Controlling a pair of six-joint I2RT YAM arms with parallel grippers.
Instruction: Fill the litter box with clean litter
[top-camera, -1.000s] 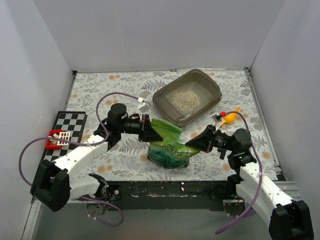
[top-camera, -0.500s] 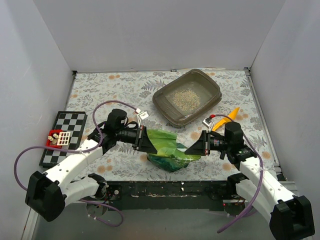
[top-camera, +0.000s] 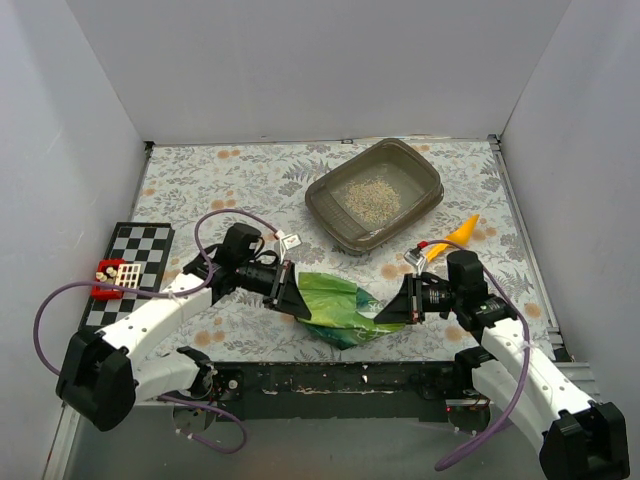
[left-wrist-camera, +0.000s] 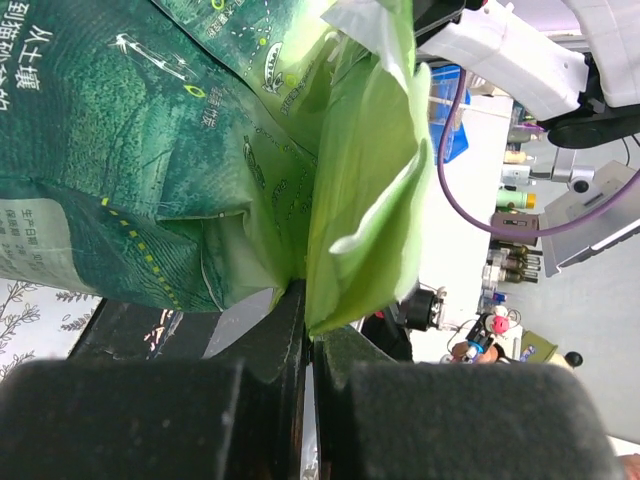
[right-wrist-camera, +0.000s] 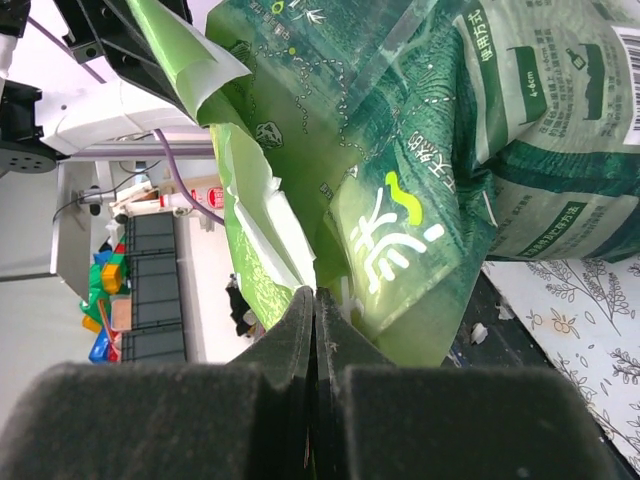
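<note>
Both arms grip the green litter bag (top-camera: 338, 305): left gripper (top-camera: 298, 300) and right gripper (top-camera: 385, 312) are each clamped on an edge of its mouth, and it sags between them onto the tabletop (top-camera: 220, 180). The litter box (top-camera: 322, 203) lies beyond both, slightly nearer the right gripper, its long axis diagonal, with a thin patch of clean litter (top-camera: 372, 194) inside. Pouring likely means carrying the bag forward over its near rim.

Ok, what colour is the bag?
The bag is glossy green with white print, clearest in the right wrist view.
</note>
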